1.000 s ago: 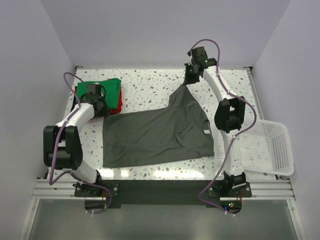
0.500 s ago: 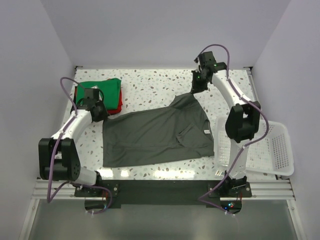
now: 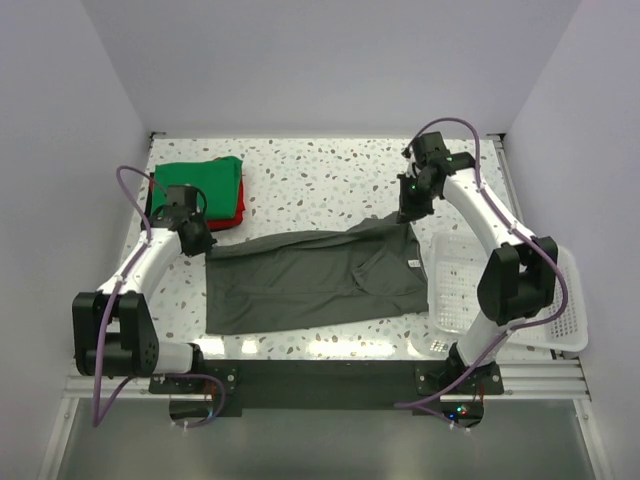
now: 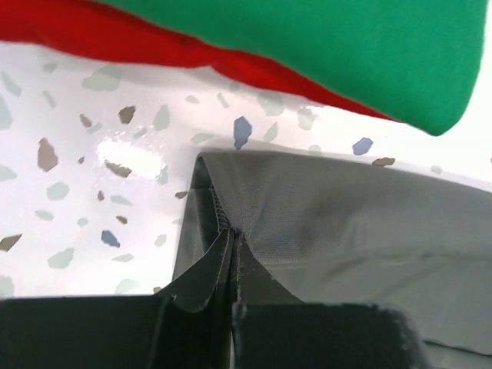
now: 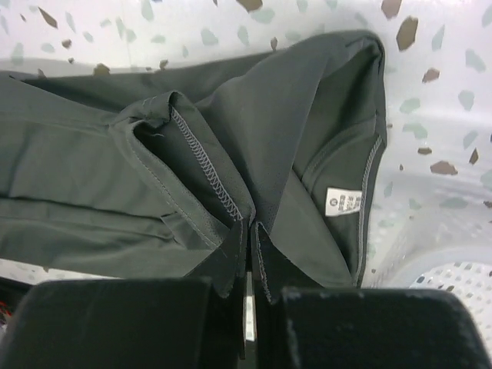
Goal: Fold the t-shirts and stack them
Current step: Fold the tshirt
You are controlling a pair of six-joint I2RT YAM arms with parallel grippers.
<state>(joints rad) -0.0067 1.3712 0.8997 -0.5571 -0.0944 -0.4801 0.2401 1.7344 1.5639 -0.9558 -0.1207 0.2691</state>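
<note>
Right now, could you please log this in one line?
left gripper: shut on charcoal-grey cloth t-shirt; right gripper: shut on same; green folded t-shirt on red folded t-shirt

bright even overhead light; wrist views blurred close up.

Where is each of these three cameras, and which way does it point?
Top: fixed above and behind the arms, looking down at the table; shows left arm, right arm, grey t-shirt, green t-shirt on red t-shirt, basket.
Left wrist: on the left arm, looking past the left fingers, shut on the grey t-shirt's corner.
Right wrist: on the right arm, looking past the right fingers, shut on the same shirt.
Shared: all see the grey t-shirt; top and left wrist both see green and red.
</note>
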